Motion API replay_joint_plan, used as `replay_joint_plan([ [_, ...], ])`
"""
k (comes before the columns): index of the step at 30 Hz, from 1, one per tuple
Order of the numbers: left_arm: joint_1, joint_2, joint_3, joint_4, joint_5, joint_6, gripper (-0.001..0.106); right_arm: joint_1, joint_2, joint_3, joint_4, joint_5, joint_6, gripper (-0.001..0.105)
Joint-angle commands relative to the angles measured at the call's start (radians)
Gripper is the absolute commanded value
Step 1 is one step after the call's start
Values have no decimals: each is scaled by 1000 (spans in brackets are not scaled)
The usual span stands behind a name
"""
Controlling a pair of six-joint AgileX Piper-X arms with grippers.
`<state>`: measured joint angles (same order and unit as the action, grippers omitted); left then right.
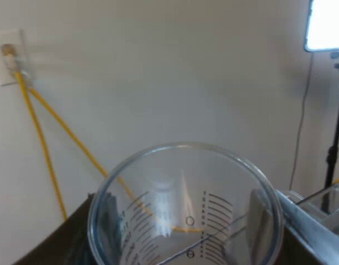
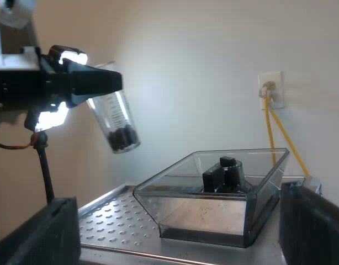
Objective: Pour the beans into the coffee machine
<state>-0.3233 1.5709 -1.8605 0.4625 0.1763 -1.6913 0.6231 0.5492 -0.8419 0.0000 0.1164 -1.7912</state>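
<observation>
The clear measuring glass hangs tilted in the air, with dark beans lying at its bottom. My left gripper is shut on its upper part. It hangs above the espresso machine's perforated metal top, a little aside from the clear bean hopper. In the left wrist view I look close into the glass's round rim and its printed scale. My right gripper is open, its black fingers wide apart with nothing between them, facing the hopper.
A black part sits inside the hopper. On the wall behind is a socket with yellow cables. A bright lamp stands on a thin black stand.
</observation>
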Motion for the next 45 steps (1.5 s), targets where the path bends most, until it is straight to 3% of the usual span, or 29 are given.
replay_joint_plan([
  [1,-19,22,-43,-10,-25,-2,25,0,-3,-3,-15,0,-3,79],
  [4,-29,48,-61,-10,-24,14,25,0,-3,-3,-15,0,-3,79],
  [10,-61,97,-81,-10,-77,285,25,0,-3,-3,-15,0,-3,79],
  [13,-79,105,-81,-13,-101,385,25,0,-3,-3,-15,0,-3,79],
  [21,-125,130,-81,-28,-115,595,25,0,-3,-3,-15,0,-3,79],
  [22,-135,133,-81,-31,-117,646,25,0,-3,-3,-15,0,-3,79],
  [29,-159,148,-81,-95,-112,783,25,0,-3,-3,-15,0,-3,79],
  [33,-162,155,-81,-128,-112,911,25,0,-3,-3,-15,0,-3,79],
  [34,-162,155,-81,-128,-112,1025,25,0,-3,-3,-15,0,-3,79],
  [35,-162,155,-81,-128,-112,1086,25,0,-3,-3,-15,0,-3,79],
  [38,-162,155,-81,-128,-112,1173,25,0,-3,-3,-15,0,-3,79],
  [39,-162,155,-81,-128,-112,1236,25,0,-3,-3,-15,0,-3,79],
  [45,-162,155,-81,-128,-110,1370,25,0,-3,-3,-15,0,-3,79],
])
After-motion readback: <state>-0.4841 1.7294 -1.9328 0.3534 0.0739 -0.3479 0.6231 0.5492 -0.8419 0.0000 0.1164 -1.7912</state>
